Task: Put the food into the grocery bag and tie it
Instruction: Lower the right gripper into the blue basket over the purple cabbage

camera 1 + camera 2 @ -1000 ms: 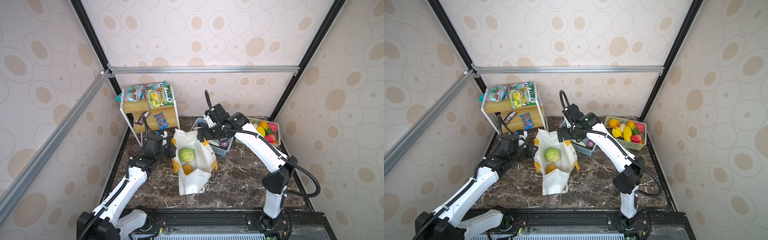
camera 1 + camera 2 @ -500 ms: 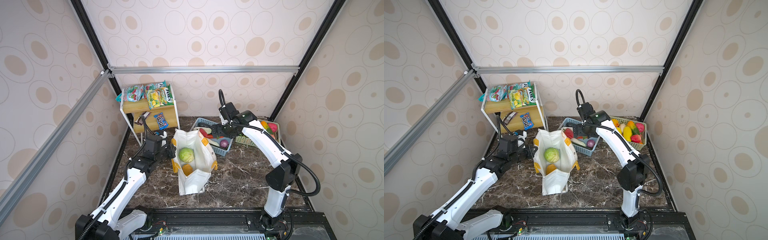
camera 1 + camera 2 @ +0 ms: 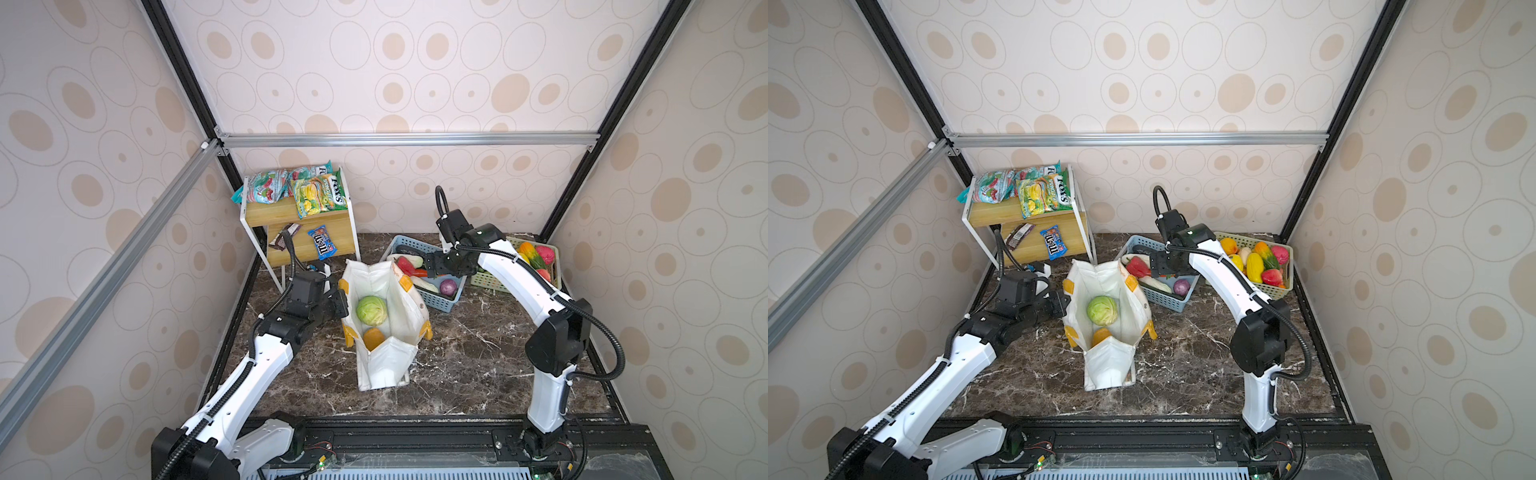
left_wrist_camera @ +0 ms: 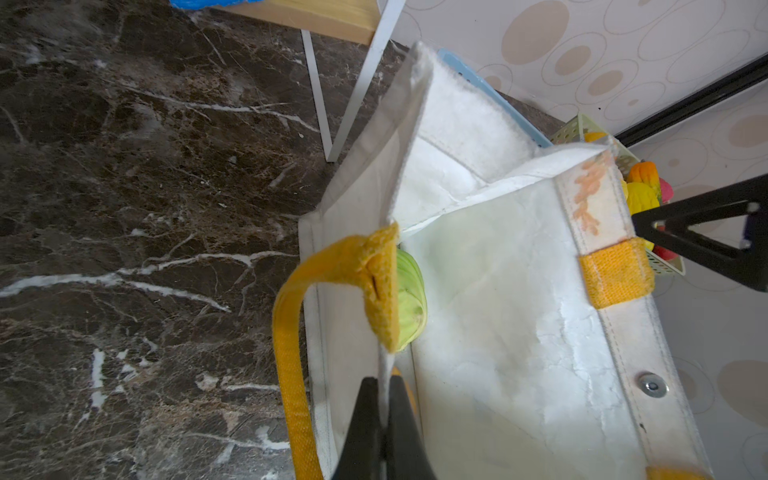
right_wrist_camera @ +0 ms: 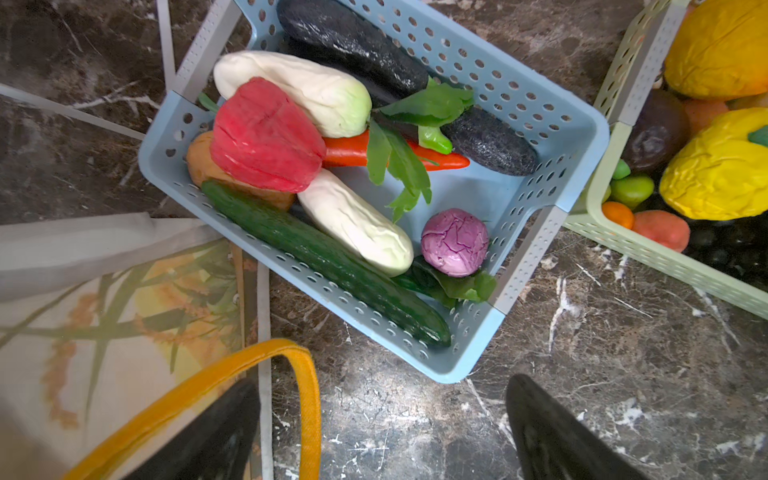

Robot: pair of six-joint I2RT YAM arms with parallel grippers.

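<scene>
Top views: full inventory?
grocery bag: 1, white, yellow handles, table centre, open
cabbage: 1, green, in the bag
round item: 1, orange, in the bag
blue basket: 1, blue, behind-right of bag, holds vegetables
green basket: 1, pale green, far right, holds fruit
shelf: 1, wood, white frame, back left
snack bags: about 3, teal and yellow-green, top shelf
M&M's packet: 1, blue, lower shelf
left end effector: 1, black, shut on bag rim
right end effector: 1, black, open, by blue basket

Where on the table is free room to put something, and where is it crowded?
Free: dark marble table right of and before the white fabric grocery bag. Crowded: behind it, blue lattice basket, green lattice basket, wooden shelf.
</scene>
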